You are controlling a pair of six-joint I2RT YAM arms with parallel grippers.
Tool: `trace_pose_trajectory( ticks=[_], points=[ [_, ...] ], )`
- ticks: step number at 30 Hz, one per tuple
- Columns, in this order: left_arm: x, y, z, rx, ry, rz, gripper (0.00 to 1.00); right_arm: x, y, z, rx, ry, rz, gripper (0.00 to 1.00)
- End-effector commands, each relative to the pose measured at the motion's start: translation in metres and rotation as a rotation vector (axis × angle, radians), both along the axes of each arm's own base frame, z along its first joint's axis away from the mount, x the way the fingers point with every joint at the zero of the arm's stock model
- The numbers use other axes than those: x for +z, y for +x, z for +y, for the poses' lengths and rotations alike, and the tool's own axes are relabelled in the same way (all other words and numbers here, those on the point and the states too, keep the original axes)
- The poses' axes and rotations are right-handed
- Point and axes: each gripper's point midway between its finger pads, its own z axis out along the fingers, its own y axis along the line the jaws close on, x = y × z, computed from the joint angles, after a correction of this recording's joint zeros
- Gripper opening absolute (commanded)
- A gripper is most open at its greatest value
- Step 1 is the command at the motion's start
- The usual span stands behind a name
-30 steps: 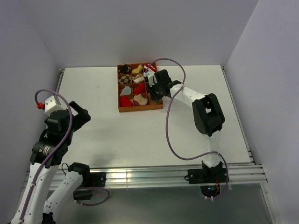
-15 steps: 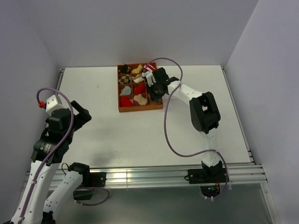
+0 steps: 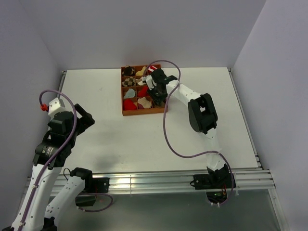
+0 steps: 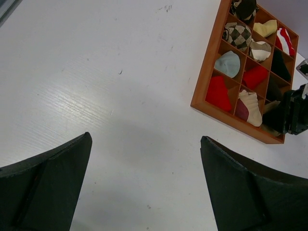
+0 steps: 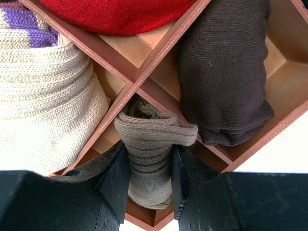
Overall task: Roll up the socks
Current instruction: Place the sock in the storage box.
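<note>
My right gripper (image 5: 149,166) reaches down into the near right corner compartment of the wooden tray (image 3: 144,113) and is shut on the rolled plain brown sock (image 5: 154,132). In the top view this gripper (image 3: 157,95) hides that compartment. The beige sock with maroon toe (image 4: 250,107) lies in the compartment beside it and shows at the left of the right wrist view (image 5: 43,110). The red sock with white pattern (image 4: 285,41) sits in the far right compartment. My left gripper (image 4: 145,139) is open and empty above bare table, far left of the tray (image 4: 202,91).
Other compartments hold a dark brown roll (image 5: 226,82), red bundles (image 4: 219,94), a light blue one (image 4: 227,63), a checkered one (image 4: 237,34) and a black one (image 4: 244,7). The tray stands at the back centre of the white table (image 3: 96,96); grey walls surround it.
My right gripper has turned a little and gone lower at the tray's near right corner. The left arm has barely moved.
</note>
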Motion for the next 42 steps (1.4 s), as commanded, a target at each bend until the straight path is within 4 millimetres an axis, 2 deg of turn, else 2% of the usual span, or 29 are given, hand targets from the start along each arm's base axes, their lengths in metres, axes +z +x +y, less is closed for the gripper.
trace_pose_trajectory(
  ticks=[1,2,3,7,13,16,22,24,30,31,36,39,40,42],
  points=[
    [0.011,0.002,-0.001,-0.005,-0.012,-0.023,0.99,-0.048,-0.027,-0.023,0.011,-0.156,0.142,0.03],
    [0.010,0.002,-0.002,-0.005,-0.013,-0.020,0.99,-0.055,-0.031,-0.025,0.012,-0.178,0.158,0.09],
    [0.010,0.002,-0.002,-0.005,-0.015,-0.020,0.99,-0.054,-0.030,-0.024,0.010,-0.176,0.157,0.09],
    [0.008,0.003,-0.003,-0.008,-0.021,-0.019,1.00,-0.050,-0.032,-0.023,0.012,-0.175,0.151,0.32],
    [0.007,0.003,-0.004,-0.004,-0.028,-0.020,1.00,-0.019,-0.027,-0.016,0.029,-0.113,0.084,0.55],
    [0.008,0.002,-0.003,-0.002,-0.028,-0.025,1.00,-0.003,-0.023,-0.014,0.032,-0.089,0.057,0.61],
    [0.010,0.003,-0.003,-0.002,-0.027,-0.035,1.00,0.026,-0.019,-0.014,0.026,-0.074,0.008,0.64],
    [0.009,0.004,-0.003,-0.004,-0.026,-0.034,0.99,0.042,-0.017,-0.014,0.023,-0.058,-0.022,0.67],
    [0.012,0.006,-0.002,-0.003,-0.018,-0.048,1.00,0.092,-0.011,-0.017,-0.017,-0.022,-0.114,0.70],
    [0.014,0.007,-0.002,-0.003,-0.014,-0.055,0.99,0.107,-0.010,-0.018,-0.031,-0.005,-0.139,0.70],
    [0.024,0.012,-0.001,-0.003,0.000,-0.081,0.99,0.156,-0.001,-0.019,-0.140,0.155,-0.219,0.72],
    [0.028,0.015,-0.001,-0.004,0.008,-0.087,0.99,0.171,0.009,-0.023,-0.225,0.241,-0.278,0.61],
    [0.030,0.015,0.000,-0.004,0.010,-0.092,1.00,0.167,0.010,-0.026,-0.251,0.243,-0.279,0.49],
    [0.030,0.016,-0.001,-0.006,0.010,-0.093,0.99,0.166,0.019,-0.026,-0.301,0.277,-0.306,0.34]
  ],
)
